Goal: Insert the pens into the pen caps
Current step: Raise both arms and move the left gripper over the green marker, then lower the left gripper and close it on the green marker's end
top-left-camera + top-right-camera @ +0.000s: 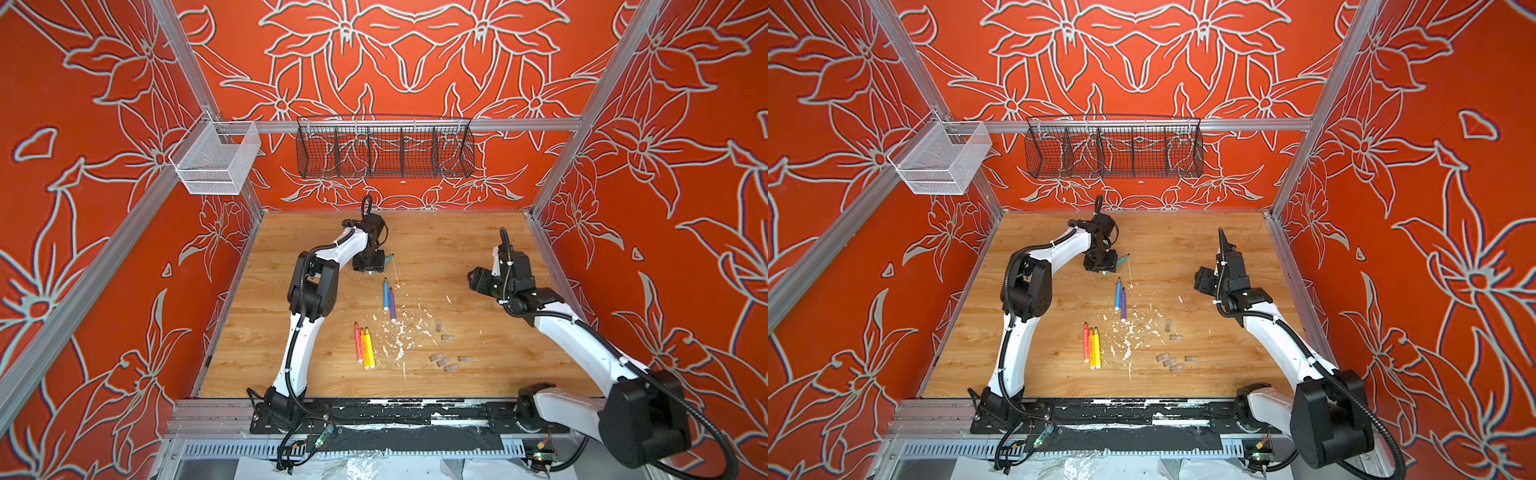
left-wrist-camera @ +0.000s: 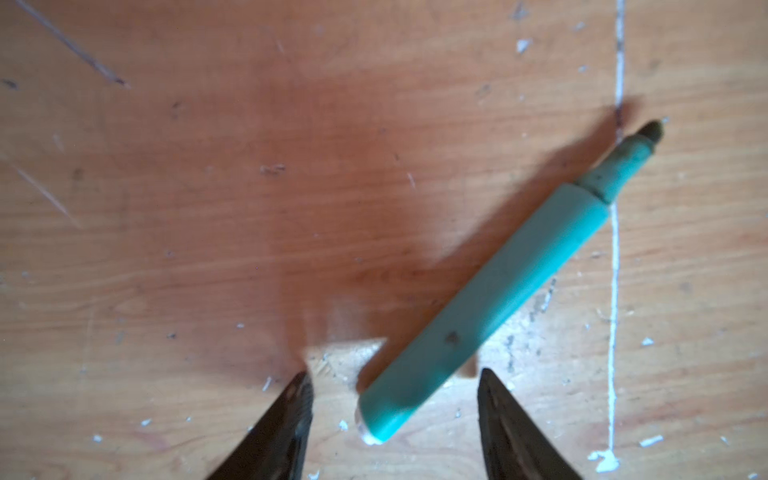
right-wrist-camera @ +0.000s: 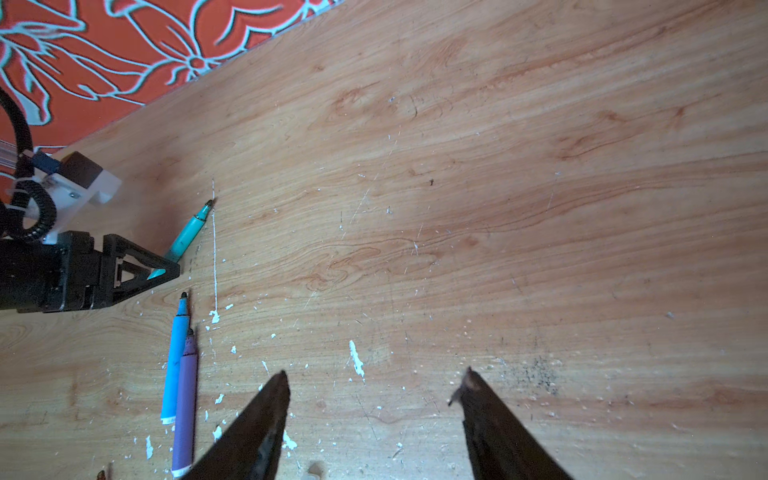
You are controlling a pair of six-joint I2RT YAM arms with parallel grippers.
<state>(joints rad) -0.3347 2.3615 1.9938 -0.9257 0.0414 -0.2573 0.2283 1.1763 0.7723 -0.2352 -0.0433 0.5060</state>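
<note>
The left hand [image 2: 394, 374] is held open at the far middle of the bench [image 1: 457, 249], its fingers [image 2: 286, 419] set either side of the white end of the green pen [image 2: 490, 291], which lies flat, unclamped. The right hand [image 3: 376, 374] is held wide and empty at the right. The pen caps [image 1: 436, 357] are scattered nearer, right of centre.

The left white-and-black robot arm [image 1: 300, 348] stretches far forward, its wrist bent so the left black parallel gripper [image 2: 390, 377] points straight down, its tapered fingers [image 2: 291, 415] spread apart. The right white-and-black robot arm [image 1: 582, 345] folds at the elbow; the right black parallel gripper [image 3: 376, 374] hangs tilted downward, jaws likewise apart.
</note>
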